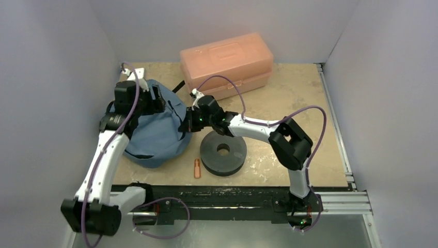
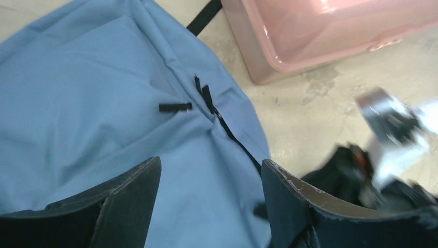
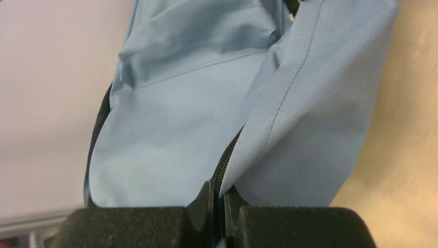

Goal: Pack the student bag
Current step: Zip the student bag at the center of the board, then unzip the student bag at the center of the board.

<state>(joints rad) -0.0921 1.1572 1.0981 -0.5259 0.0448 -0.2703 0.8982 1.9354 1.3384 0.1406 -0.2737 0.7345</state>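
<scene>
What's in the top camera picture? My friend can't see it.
A blue student bag lies on a table; the right end effector pinches its edge and the left end effector hovers open above it. A pink box sits behind it, and a dark ring and a small orange object lie beside it.

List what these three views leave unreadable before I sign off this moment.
Backpack interior: no view looks inside it.
Right wrist view: what the shut right gripper pinches at the zipper, hidden by its own pads and the bottom edge.
Left wrist view: right arm blurred; salmon-pink box cut off by the top edge.
Top view: small orange item beside the dark disc, too small to name.
</scene>
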